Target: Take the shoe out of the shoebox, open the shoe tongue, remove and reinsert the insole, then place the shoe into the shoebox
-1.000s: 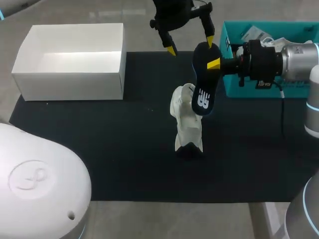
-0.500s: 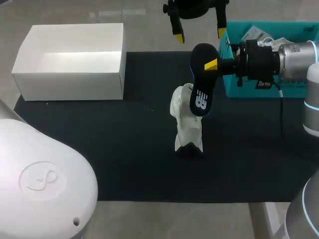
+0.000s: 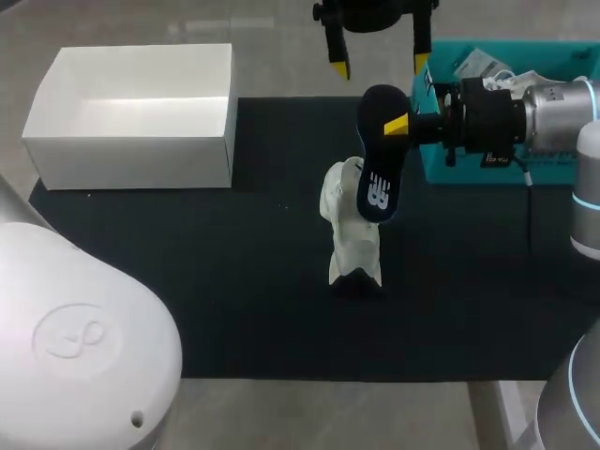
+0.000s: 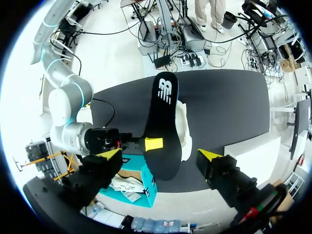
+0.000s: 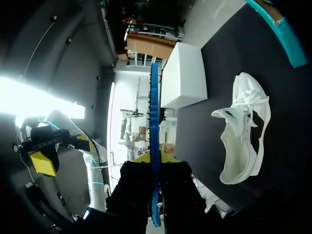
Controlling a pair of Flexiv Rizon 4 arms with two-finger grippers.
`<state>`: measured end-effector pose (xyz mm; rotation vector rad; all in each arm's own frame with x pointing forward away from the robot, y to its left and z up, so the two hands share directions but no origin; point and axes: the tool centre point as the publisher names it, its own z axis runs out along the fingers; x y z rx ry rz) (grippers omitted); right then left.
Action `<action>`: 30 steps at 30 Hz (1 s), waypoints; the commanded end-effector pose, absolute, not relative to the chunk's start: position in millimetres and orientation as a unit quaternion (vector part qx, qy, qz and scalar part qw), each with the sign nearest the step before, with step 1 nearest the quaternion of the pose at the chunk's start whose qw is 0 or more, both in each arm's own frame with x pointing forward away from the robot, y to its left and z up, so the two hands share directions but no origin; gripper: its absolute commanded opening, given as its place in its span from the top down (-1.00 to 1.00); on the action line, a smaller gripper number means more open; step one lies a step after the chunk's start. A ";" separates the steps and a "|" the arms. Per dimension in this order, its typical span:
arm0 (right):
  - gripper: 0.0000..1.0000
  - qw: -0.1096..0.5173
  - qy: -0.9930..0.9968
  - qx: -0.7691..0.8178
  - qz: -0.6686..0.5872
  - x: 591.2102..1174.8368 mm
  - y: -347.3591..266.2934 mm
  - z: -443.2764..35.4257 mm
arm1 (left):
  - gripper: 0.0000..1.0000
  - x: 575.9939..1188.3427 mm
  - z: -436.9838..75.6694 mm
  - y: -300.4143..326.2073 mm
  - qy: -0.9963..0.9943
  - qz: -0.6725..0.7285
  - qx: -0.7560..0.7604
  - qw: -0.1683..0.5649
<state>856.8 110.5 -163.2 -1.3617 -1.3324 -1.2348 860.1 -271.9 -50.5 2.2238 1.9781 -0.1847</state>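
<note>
1. A black table top stands over a grey floor. Strips of bare grey show along the near edge and the far edge.
2. A white shoebox (image 3: 131,159) stands open at the table's far left corner, partly off the table.
3. A teal box (image 3: 450,173) sits at the table's far right edge with papers inside.
4. The white shoe (image 3: 352,234) lies on its side near the middle of the table. It is outside the shoebox and well apart from it.
5. A broad stretch of table lies between the shoebox and the shoe, and another runs along the near side.
6. The right arm (image 3: 525,117) comes in level over the teal box. Its jaws are clamped on the black insole (image 3: 380,159) near one end.
7. The insole hangs above the table, with its printed end over the far part of the shoe. From the right wrist it shows edge-on between the jaws, with a blue underside.
8. The left arm (image 3: 370,11) is above the far edge of the table, just past the insole's held end. Its jaws are wide apart with nothing in them, and from the left wrist the insole shows between the two tips, beyond them.
</note>
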 end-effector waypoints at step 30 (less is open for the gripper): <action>1.00 0.428 -0.523 -0.543 -0.498 848.8 92.2 -161.6 | -1.00 870.5 -45.0 -245.1 0.619 -0.288 0.670 0.292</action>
